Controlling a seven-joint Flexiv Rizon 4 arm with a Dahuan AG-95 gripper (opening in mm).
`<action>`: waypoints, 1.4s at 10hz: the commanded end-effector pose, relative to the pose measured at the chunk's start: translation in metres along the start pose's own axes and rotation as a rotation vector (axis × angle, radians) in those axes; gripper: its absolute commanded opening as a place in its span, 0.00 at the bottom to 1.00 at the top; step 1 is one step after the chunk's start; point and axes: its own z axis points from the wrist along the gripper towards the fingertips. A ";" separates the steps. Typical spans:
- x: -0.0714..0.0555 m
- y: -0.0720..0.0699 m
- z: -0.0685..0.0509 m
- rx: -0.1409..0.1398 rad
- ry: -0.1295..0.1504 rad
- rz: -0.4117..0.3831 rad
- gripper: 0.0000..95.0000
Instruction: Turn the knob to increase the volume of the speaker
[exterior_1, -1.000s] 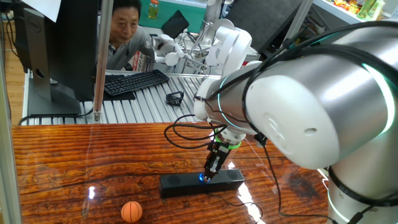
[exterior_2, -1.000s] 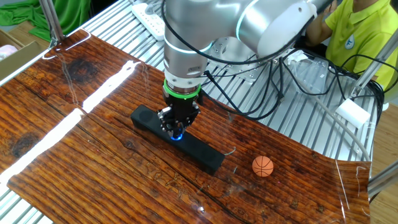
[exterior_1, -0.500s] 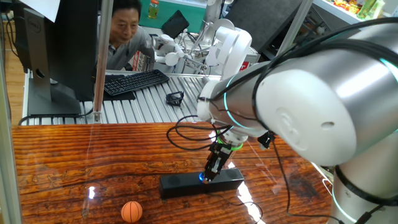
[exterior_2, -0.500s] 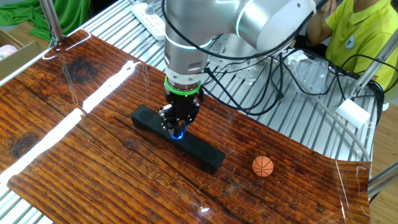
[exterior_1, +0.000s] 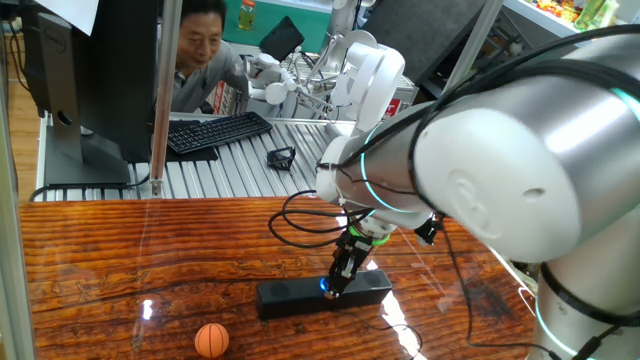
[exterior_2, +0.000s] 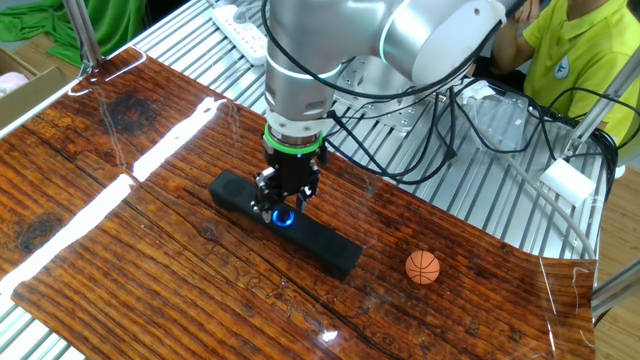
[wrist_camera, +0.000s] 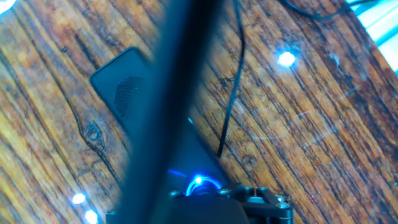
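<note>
The speaker is a long black bar lying on the wooden table; it also shows in the other fixed view and in the hand view. The knob glows blue at the middle of its top, as seen in the other fixed view and low in the hand view. My gripper points straight down onto the knob, its fingers open around it. The fingers hide most of the knob; only the blue ring shows.
An orange mini basketball lies on the table near the front edge. The speaker's thin cable trails across the wood. A black keyboard, a monitor and a seated person are beyond the table.
The hand has turned a little about its own axis while staying on the knob. More of the blue glow now shows beside the fingers. The speaker has not moved.
</note>
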 end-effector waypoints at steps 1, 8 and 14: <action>-0.001 0.001 -0.001 0.003 0.003 -0.042 0.60; 0.001 0.000 -0.002 0.020 0.022 -0.197 0.40; 0.003 -0.001 -0.005 0.020 0.017 -0.252 0.40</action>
